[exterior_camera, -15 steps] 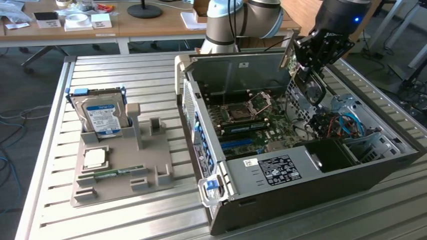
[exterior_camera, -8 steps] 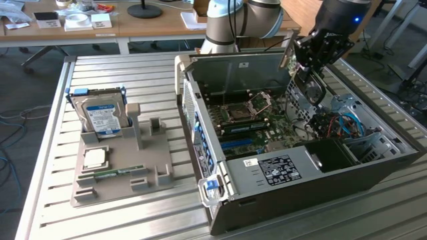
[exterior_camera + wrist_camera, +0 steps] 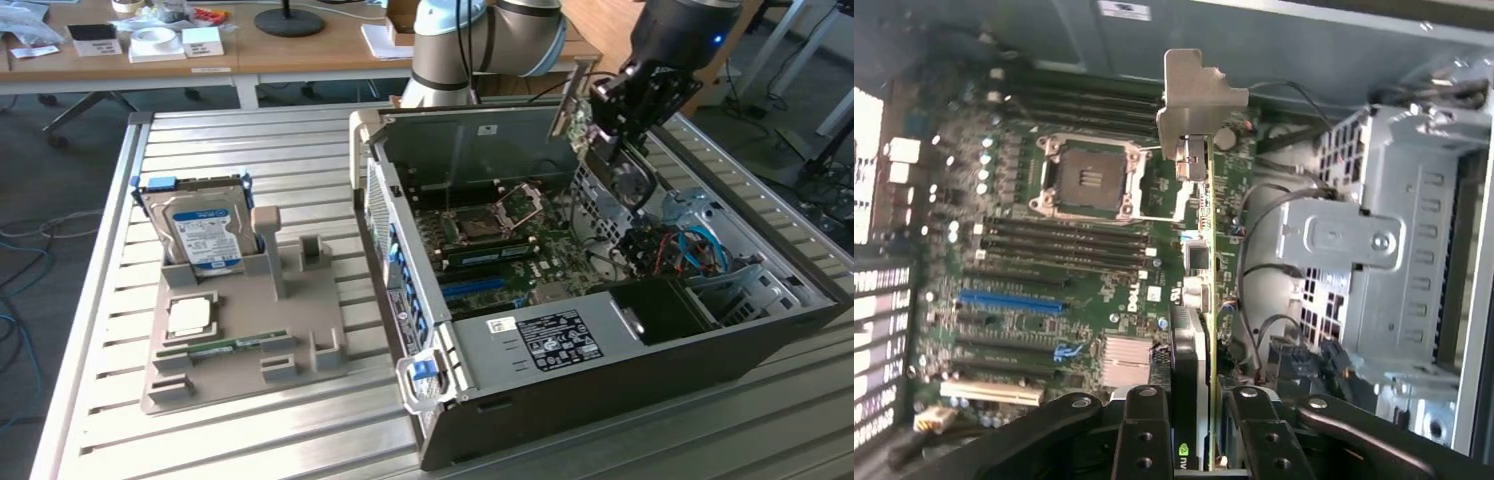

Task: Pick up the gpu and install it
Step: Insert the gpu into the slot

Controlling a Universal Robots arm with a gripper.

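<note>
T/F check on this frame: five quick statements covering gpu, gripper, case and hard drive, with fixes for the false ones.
1. The gripper is closed on the gpu. True.
2. The gpu is seated in a motherboard slot. False: it is held in the air over the open case.
3. The hard drive stands upright in the grey holder. True.
4. The case's side panel is on. False: it is off, and the motherboard is exposed.
5. The hard drive is inside the case. False: it is outside, toward the exterior view's left.
</note>
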